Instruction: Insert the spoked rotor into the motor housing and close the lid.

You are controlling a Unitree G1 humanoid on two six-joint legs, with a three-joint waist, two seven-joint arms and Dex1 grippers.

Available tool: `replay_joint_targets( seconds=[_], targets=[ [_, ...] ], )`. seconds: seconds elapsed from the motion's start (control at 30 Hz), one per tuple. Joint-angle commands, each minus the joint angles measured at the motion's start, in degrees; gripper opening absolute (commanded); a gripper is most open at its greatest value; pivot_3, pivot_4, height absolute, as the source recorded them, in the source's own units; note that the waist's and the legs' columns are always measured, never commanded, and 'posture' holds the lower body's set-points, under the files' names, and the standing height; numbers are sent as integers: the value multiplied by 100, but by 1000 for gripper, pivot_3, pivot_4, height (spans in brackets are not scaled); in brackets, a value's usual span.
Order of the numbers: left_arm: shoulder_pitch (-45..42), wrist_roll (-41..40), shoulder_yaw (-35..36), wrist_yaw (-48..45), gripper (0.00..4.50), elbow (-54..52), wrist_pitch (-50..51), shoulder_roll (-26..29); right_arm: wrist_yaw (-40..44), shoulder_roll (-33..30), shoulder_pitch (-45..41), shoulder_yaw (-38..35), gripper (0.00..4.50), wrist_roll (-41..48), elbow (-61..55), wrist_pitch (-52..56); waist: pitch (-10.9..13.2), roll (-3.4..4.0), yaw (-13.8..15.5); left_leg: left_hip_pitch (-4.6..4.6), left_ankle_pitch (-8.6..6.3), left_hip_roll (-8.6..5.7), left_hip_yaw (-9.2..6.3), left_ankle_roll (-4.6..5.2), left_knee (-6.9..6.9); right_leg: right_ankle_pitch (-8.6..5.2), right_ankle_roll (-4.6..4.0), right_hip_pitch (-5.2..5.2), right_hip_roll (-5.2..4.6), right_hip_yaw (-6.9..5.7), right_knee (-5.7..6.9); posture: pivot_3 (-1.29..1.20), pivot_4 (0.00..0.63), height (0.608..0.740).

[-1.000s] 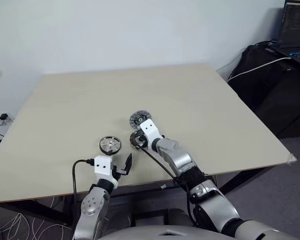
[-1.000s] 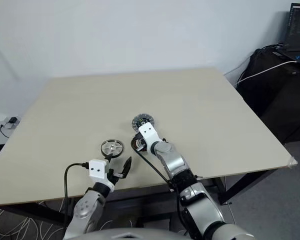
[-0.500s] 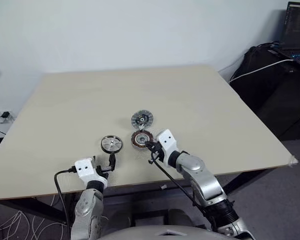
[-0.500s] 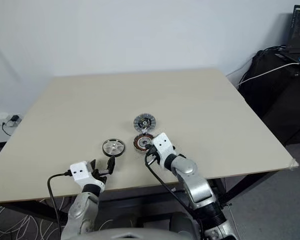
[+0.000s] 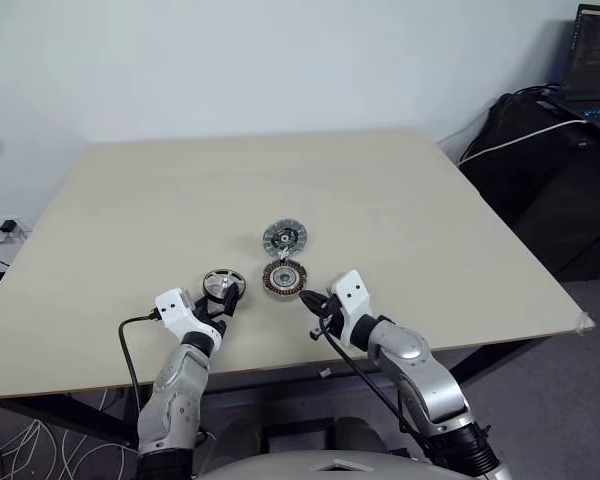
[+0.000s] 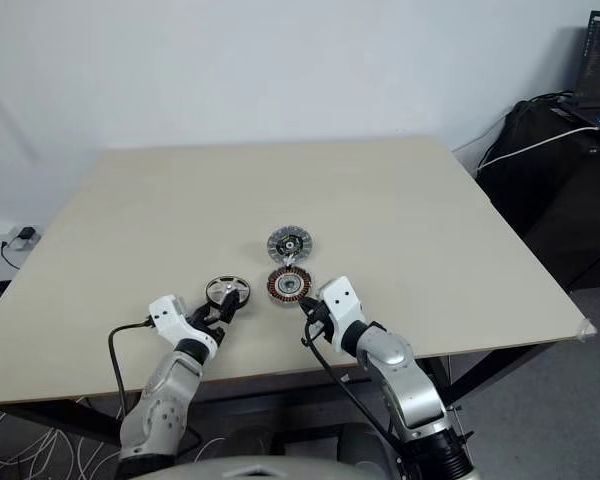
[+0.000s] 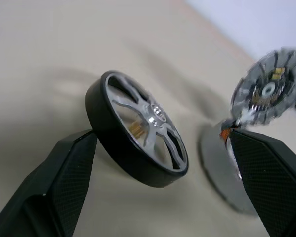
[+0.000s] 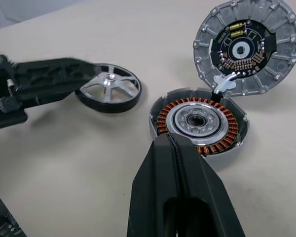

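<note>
A pale wooden table seen from above, with three small motor parts near its front edge. At the centre sits the motor housing, a round grey cup ringed with copper coils, lying open. Its lid, hinged to it, stands tilted up just beyond at twelve o'clock, inner face up. The spoked rotor, a silver wheel with a dark rim, lies at nine o'clock from the housing, near but apart.

The left gripper has its two black fingers spread wide on either side of the rotor's rim, not yet clasping it. The right gripper, fingers pressed together and empty, hovers just by the housing at about five o'clock.

The rotor looks rigid, solid metal, fairly dense for its size, probably with a smooth, slippery rim. Pinching across the outer rim seems safest, avoiding the spokes.
</note>
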Motion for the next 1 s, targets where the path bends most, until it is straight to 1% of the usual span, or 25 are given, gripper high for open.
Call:
replay_joint_targets(
  seconds=[0.03, 0.07, 0.17, 0.2, 0.4, 0.43, 0.47, 0.5, 0.6, 0.7, 0.87, 1.0],
  targets=[
    [-289, -298, 193, 92, 4118, 88, 191, -125, -106, 28, -46, -72, 0, 25, -259, -135, 0, -1, 4, 0, 0, -1, 0, 0, 0, 0, 0, 0, 0, 1, -1, 0, 0, 740],
    [-329, -346, 247, 129, 3911, 120, 235, -146, -143, 28, -39, -92, 0, 19, -265, -132, 0, -1, 7, 0, 1, -2, 0, 3, 0, 0, 0, 0, -1, 1, -2, 0, 0, 740],
    [-403, -452, 415, 349, 2997, 199, 313, -250, -239, -2, -36, -172, 0, 22, -261, -120, 0, -6, 8, -1, 4, -4, 0, 8, 0, 1, -1, -1, 0, 3, -2, 0, 0, 740],
    [-406, -497, 457, 427, 2602, 204, 340, -282, -259, -12, -31, -196, 0, 32, -266, -119, 1, -6, 9, -1, 4, -3, 0, 8, 0, 2, -1, -1, 0, 3, -2, 0, 0, 740],
    [-342, -628, 525, 685, 597, 252, 458, -340, -326, -24, -40, -250, 0, 58, -263, -116, 0, -8, 15, 0, 2, -3, 0, 2, 1, 2, 0, 1, -1, 3, -1, 0, 0, 740],
    [-330, -647, 525, 703, 300, 252, 467, -339, -330, -25, -44, -239, 0, 46, -253, -120, 0, -9, 15, 0, 2, -3, 0, 2, 1, 2, 0, 2, -1, 4, -1, 0, 0, 740],
    [-311, -691, 538, 715, 108, 236, 470, -352, -339, -19, -40, -225, 0, 42, -253, -118, 0, -9, 15, 0, 2, -3, 0, 2, 1, 2, 0, 1, -1, 3, -1, 0, 0, 740],
    [-297, -754, 560, 726, 22, 220, 467, -374, -344, -15, -39, -215, 0, 43, -252, -114, 0, -11, 12, 0, 2, -3, 0, 3, 1, 2, -1, 1, -1, 3, -1, 0, 0, 740],
    [-214, -1084, 614, 590, 22, 16, 447, -464, -349, -11, -33, -191, 0, 41, -253, -110, 1, -11, 11, -1, 4, -3, 0, 6, 1, 3, -2, 0, 0, 4, -1, 0, 0, 740],
    [-40, -1386, 485, 391, 22, -254, 643, -401, -353, -15, -22, -195, 0, 42, -258, -104, 2, -13, 11, -1, 2, -3, 0, 2, 1, 2, -2, 0, -2, 5, -1, 0, 0, 740],
    [111, -1506, 155, 494, 22, -692, 1214, -219, -369, -22, -2, -203, 0, 43, -258, -89, 2, -14, 12, -1, 0, -4, 1, 0, 2, 2, -1, 2, -2, 5, -2, 0, 0, 740],
    [-27, -1452, -160, 567, 22, -1001, 1485, -141, -387, -14, 30, -220, 0, 67, -281, -68, 3, -14, 6, -1, 0, -3, 1, -1, 2, 2, -1, 1, -1, 6, -1, 0, 0, 740]
  ],
)
